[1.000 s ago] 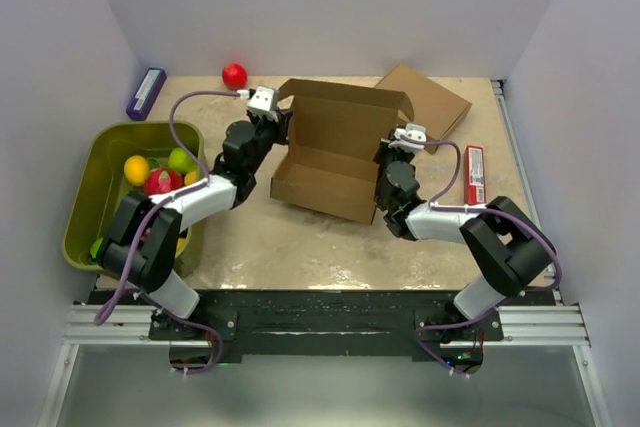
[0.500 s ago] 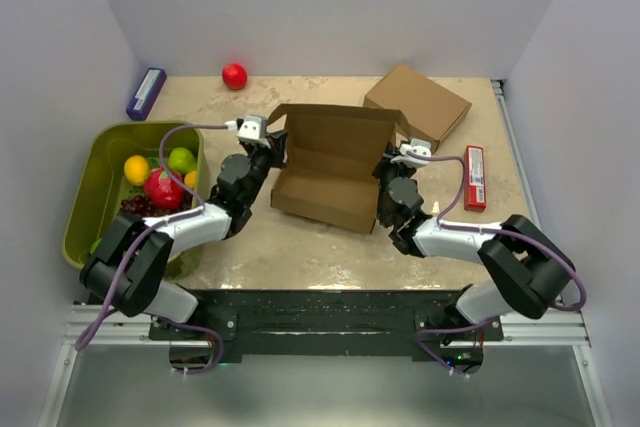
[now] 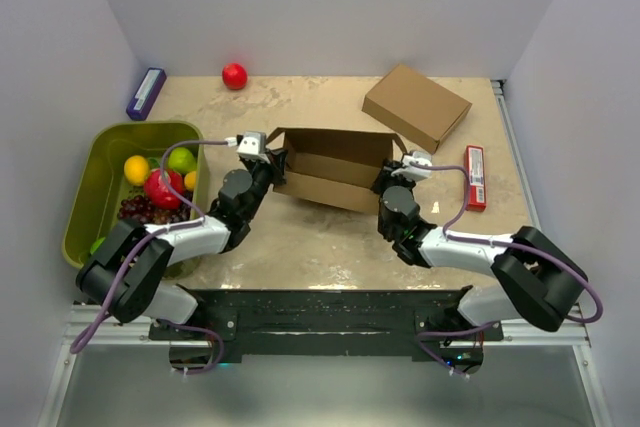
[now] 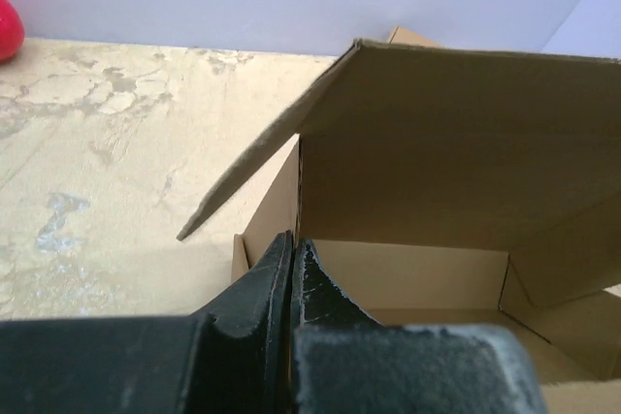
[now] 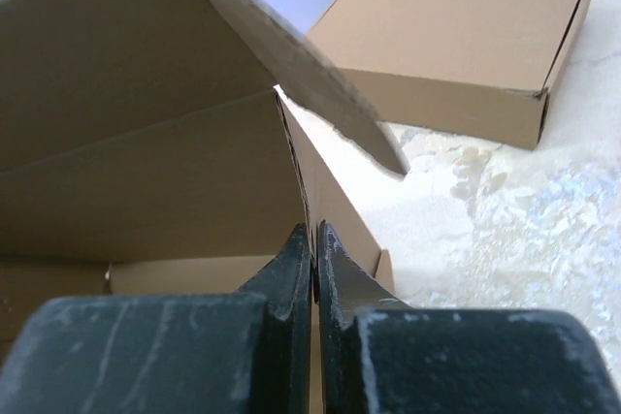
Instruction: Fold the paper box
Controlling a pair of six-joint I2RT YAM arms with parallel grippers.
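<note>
Two brown cardboard boxes are counted on the desk [image 3: 300, 237]: the open paper box [image 3: 330, 169] and one closed carton [image 3: 417, 107]. One red ball [image 3: 234, 75], one purple box [image 3: 146, 93], one red packet [image 3: 474, 177] and one green bin [image 3: 84, 197] are seen, the bin holding at least four fruits [image 3: 160, 187].

You can tell each arm by its two-tone finish: the left arm [image 3: 190, 235] and the right arm [image 3: 462, 247] alternate white link covers with bulky black joint housings. Look for a lavender cable [image 3: 186, 182] looping outside each arm, running from the base end to the wrist. A small white camera housing [image 3: 252, 143] sits at each wrist. On the left gripper [image 4: 292, 239] and the right gripper [image 5: 312, 232] you see matte black fingers [image 4: 257, 283] with a rough, grainy surface and tapered, wedge-shaped tips. Both bases mount on a black plate [image 3: 320, 309] carried by a silver aluminium rail [image 3: 105, 325].
</note>
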